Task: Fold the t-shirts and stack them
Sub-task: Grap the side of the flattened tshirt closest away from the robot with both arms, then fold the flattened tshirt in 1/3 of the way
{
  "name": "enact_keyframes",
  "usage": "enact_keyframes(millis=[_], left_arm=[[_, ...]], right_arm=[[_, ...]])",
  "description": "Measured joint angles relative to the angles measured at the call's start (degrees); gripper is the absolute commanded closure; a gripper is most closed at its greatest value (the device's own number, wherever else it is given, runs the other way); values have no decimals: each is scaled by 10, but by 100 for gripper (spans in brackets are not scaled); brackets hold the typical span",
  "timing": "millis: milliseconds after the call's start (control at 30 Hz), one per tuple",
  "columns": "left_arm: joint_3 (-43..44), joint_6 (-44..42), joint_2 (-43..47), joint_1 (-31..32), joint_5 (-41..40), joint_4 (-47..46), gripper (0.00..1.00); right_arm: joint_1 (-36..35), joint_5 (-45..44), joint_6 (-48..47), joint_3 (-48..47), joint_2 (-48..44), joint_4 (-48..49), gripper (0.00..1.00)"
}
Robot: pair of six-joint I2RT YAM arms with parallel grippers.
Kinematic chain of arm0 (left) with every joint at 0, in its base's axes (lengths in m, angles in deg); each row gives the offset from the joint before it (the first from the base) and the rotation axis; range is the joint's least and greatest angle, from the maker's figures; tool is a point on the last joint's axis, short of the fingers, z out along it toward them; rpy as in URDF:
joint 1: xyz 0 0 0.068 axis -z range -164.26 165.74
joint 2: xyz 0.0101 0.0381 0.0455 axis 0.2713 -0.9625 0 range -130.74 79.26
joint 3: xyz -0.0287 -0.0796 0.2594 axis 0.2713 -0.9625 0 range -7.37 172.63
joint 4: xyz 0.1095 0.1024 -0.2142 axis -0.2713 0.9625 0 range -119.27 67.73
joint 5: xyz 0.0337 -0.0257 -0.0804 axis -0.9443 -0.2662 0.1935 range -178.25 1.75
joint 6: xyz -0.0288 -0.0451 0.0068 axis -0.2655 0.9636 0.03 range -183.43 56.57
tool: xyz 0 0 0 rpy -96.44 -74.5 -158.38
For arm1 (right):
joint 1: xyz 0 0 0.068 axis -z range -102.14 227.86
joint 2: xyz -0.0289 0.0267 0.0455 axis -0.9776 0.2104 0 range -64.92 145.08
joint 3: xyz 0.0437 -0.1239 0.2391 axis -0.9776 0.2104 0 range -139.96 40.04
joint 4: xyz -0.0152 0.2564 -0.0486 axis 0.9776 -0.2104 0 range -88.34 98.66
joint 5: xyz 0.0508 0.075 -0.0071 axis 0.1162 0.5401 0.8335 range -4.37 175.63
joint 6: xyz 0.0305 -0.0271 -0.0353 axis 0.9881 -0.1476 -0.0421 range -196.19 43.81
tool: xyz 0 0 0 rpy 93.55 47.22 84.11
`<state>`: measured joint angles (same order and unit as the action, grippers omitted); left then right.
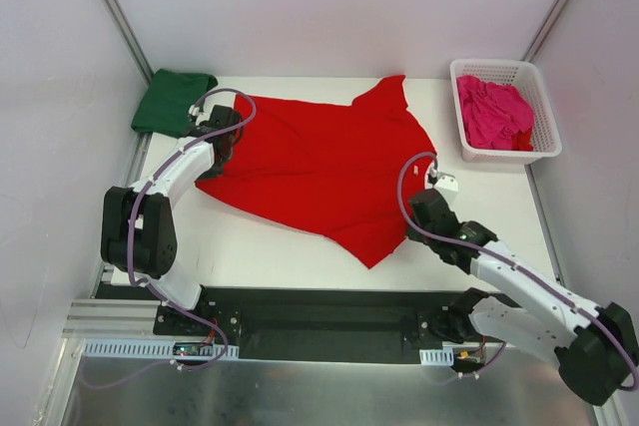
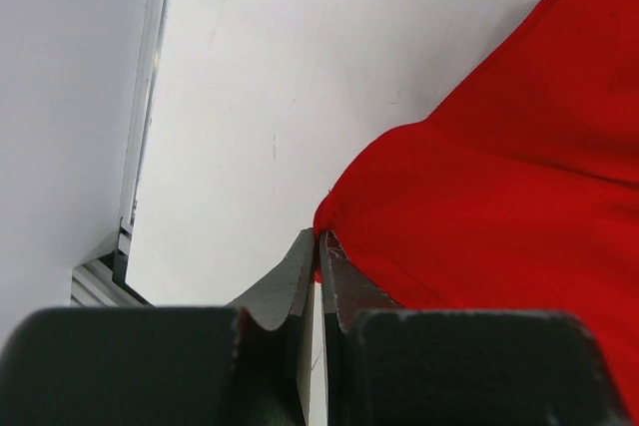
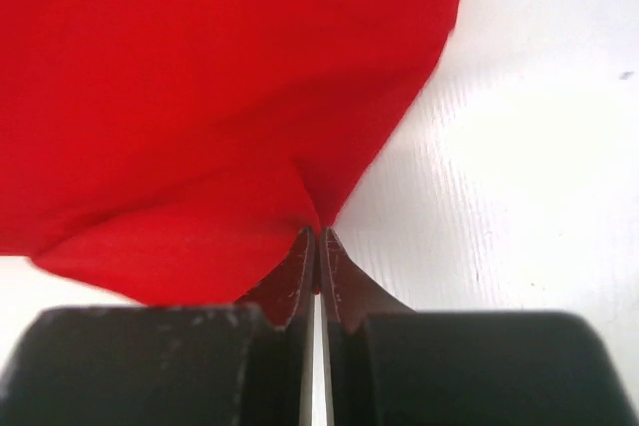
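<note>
The spread t-shirt lies across the middle of the tabletop. Behind it, in the far left corner, sits the second t-shirt (near the first's far left edge). The basket stands in the far right corner, with the third t-shirt in it. The left end effector pinches the spread t-shirt's left edge, and the right end effector pinches its near right edge.

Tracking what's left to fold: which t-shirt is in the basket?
The magenta pink t-shirt, crumpled in the white basket. The red t-shirt lies spread on the table, the green t-shirt at its far-left corner.
</note>
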<state>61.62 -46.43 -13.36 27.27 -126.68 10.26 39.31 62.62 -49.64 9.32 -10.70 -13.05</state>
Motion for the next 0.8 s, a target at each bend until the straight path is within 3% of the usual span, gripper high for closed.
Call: enact_keyframes(millis=[333,800], left_arm=[[0,0,0,0,10,0,100],[40,-2,0,0,10,2,100]], right_arm=[[0,-59,-26,-111,-64,-94,98],[19,-98,-88,-200,21,-97,98]])
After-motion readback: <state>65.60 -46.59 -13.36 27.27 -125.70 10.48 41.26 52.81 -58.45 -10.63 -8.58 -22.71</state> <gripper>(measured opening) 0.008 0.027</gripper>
